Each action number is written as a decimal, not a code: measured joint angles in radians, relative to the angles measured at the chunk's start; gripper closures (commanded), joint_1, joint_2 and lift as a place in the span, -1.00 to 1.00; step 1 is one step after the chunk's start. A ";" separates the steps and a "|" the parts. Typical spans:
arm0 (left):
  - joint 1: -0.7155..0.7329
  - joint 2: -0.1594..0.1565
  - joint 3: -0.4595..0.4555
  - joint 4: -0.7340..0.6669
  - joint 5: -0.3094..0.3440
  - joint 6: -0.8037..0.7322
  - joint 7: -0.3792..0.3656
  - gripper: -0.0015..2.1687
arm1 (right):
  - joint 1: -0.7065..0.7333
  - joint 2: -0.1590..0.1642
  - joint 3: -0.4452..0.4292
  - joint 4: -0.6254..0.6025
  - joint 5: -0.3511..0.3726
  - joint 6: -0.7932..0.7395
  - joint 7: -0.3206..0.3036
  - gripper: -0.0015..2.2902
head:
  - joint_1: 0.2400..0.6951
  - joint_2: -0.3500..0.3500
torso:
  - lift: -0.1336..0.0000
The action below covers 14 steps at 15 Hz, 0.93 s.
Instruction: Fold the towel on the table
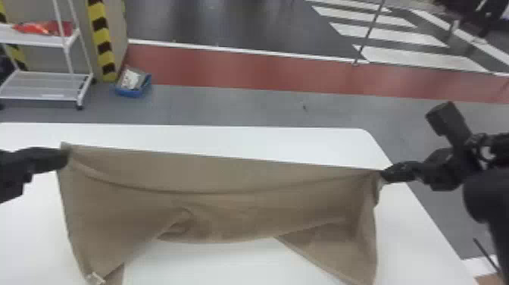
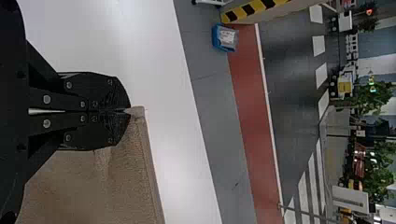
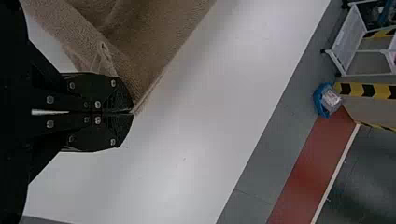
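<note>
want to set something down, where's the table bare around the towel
The table is bare beyond the towel, left of it, between its drooping sides, and in the strip toward the table's right edge. It's crowded at the towel's upper corners, pinched by the left claw and right claw. What lies under the towel is hidden.

The head view's bottom edge crops the towel (image 1: 223,197).
</note>
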 measured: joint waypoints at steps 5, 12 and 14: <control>0.008 0.000 0.004 0.008 0.001 0.001 0.002 0.76 | -0.035 -0.010 0.075 0.135 0.108 -0.288 0.000 0.44 | 1.00 -0.64 | -0.86; 0.025 0.000 0.003 0.011 0.002 -0.003 0.006 0.76 | -0.011 0.028 0.162 0.171 0.198 -0.172 0.000 -0.58 | 1.00 -0.62 | -0.86; 0.021 0.000 0.004 0.013 0.002 -0.003 0.009 0.76 | -0.009 0.031 0.165 0.166 0.204 -0.132 0.000 -0.58 | 1.00 -0.62 | -0.86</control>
